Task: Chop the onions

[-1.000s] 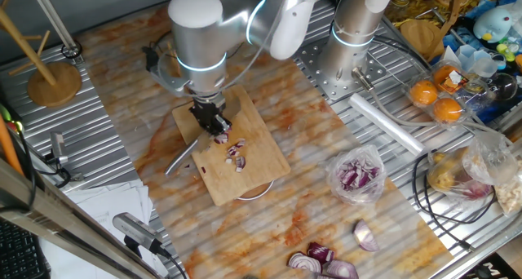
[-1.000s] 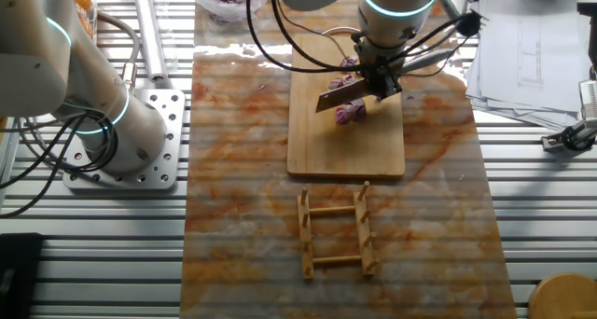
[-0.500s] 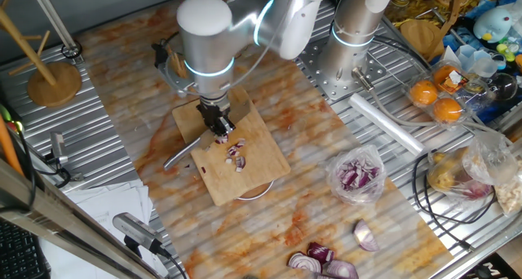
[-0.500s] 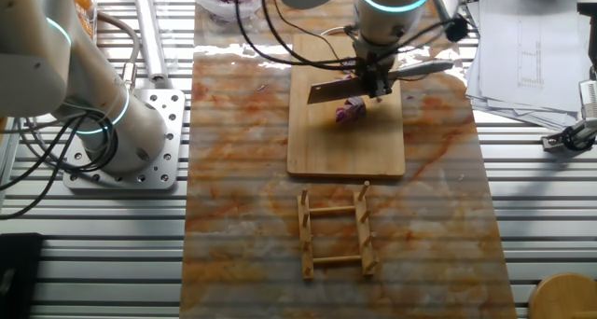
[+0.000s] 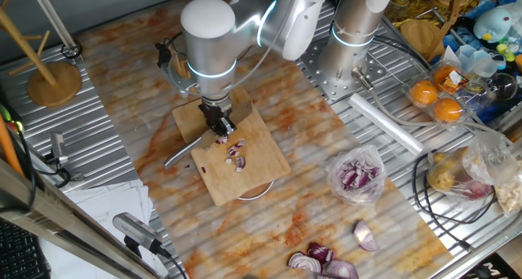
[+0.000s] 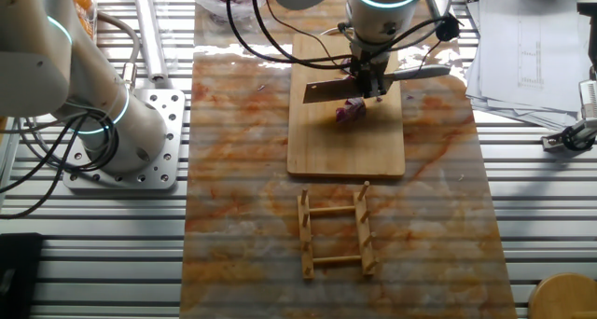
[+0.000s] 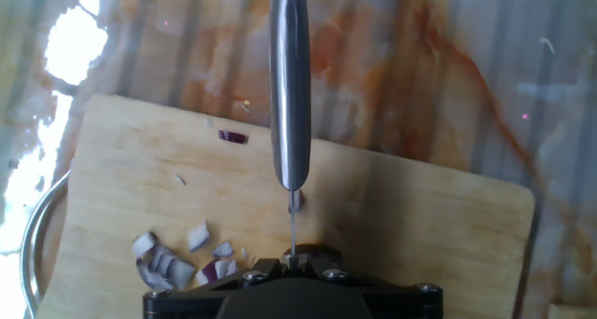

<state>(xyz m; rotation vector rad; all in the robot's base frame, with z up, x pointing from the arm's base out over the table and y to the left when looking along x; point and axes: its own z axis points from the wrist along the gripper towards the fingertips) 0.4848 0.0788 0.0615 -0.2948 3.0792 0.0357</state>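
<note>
Small red-onion pieces (image 5: pixel 236 155) lie in a loose pile on the wooden cutting board (image 5: pixel 249 177). They also show in the other fixed view (image 6: pixel 351 112) and low left in the hand view (image 7: pixel 177 260), with one stray bit (image 7: pixel 233 137) further out. My gripper (image 5: pixel 216 126) is shut on a knife. Its steel handle (image 7: pixel 290 86) points away from the hand and its blade (image 6: pixel 326 91) lies level just beyond the pile, on edge. The gripper (image 6: pixel 370 80) stands over the board beside the pile. The fingertips are closed on the knife.
A clear bag of chopped onion (image 5: pixel 356 174) and larger onion halves (image 5: pixel 322 261) lie to the right. A metal bowl (image 5: pixel 254 193) sits under the board. A wooden rack (image 6: pixel 336 235) lies near the board. A second arm's base (image 6: pixel 121 132) stands left.
The gripper has shifted slightly along the board with the knife. The blade has gone from tilted over the onion pile to level, just off the pile. The onion pieces have not moved.
</note>
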